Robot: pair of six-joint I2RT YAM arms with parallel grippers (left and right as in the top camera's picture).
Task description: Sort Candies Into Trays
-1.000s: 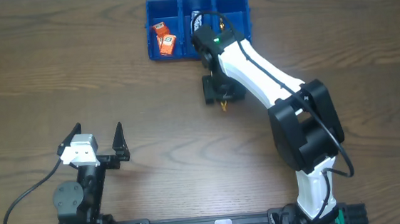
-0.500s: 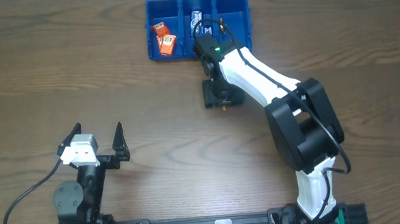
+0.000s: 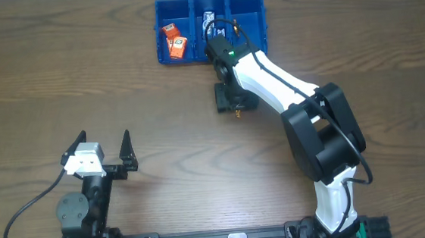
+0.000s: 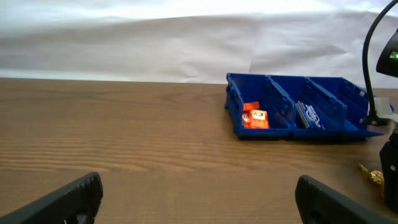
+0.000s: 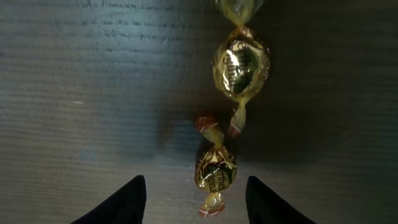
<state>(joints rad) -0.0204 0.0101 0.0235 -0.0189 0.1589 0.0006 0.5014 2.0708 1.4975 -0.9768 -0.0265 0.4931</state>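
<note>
Candies [image 5: 216,169]: round, gold twisted foil wrappers

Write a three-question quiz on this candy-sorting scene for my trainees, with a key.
1. How many gold candies lie on the table beneath the right hand?
2. True or false: the right hand is shut on a gold candy.
3. In the top view, which compartment of the blue tray holds the orange candies? A left, B middle, C right.
Key: 1 two; 2 false, it is open; 3 A.

Brown woodgrain table [image 3: 80,76]; blue tray [image 3: 253,5]; orange candies [image 3: 174,40]; gold foil candies [image 5: 240,62], red-tipped twists.
</note>
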